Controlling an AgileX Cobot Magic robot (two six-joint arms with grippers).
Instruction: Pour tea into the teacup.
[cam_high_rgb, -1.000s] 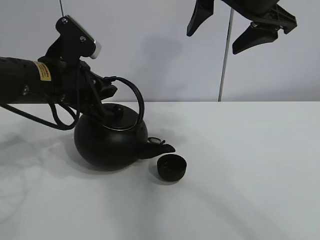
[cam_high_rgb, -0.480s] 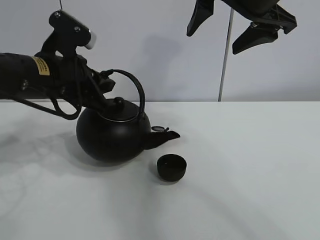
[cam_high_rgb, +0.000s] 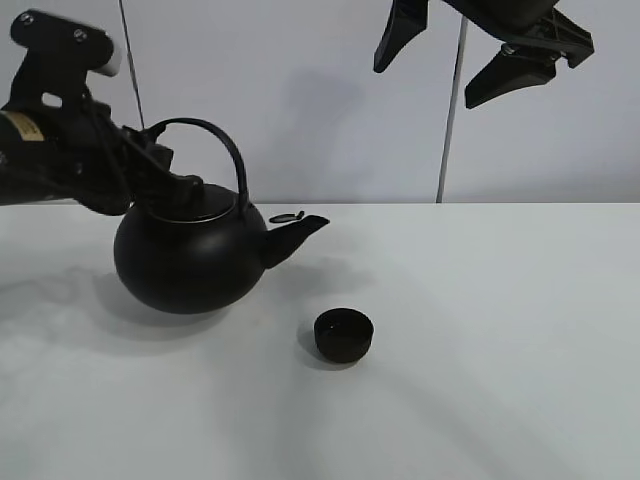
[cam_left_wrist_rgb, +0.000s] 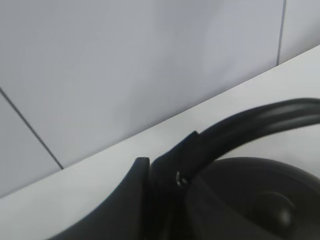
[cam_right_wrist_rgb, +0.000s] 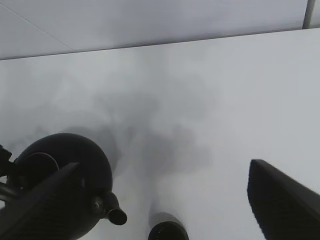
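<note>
The large round black kettle (cam_high_rgb: 190, 258) is upright left of centre, spout pointing right. My left gripper (cam_high_rgb: 168, 172) is shut on the left end of its arched handle (cam_high_rgb: 222, 140). The left wrist view shows the handle (cam_left_wrist_rgb: 250, 122) clamped at a finger (cam_left_wrist_rgb: 142, 190), above the kettle body (cam_left_wrist_rgb: 250, 200). The small black teacup (cam_high_rgb: 343, 334) stands on the white table (cam_high_rgb: 520, 340), to the right of and nearer than the spout, apart from it. My right gripper (cam_high_rgb: 470, 50) hangs open and empty high at the back. Its wrist view shows the kettle (cam_right_wrist_rgb: 65, 165) and teacup (cam_right_wrist_rgb: 167, 231) below.
A thin vertical rod (cam_high_rgb: 450, 120) stands against the back wall behind the table. I cannot tell whether the kettle rests on the table or hangs just above it.
The kettle was tilted with its spout over the teacup. It has swung back upright and moved left and away from the cup, still in my left gripper. The right arm has not moved.
</note>
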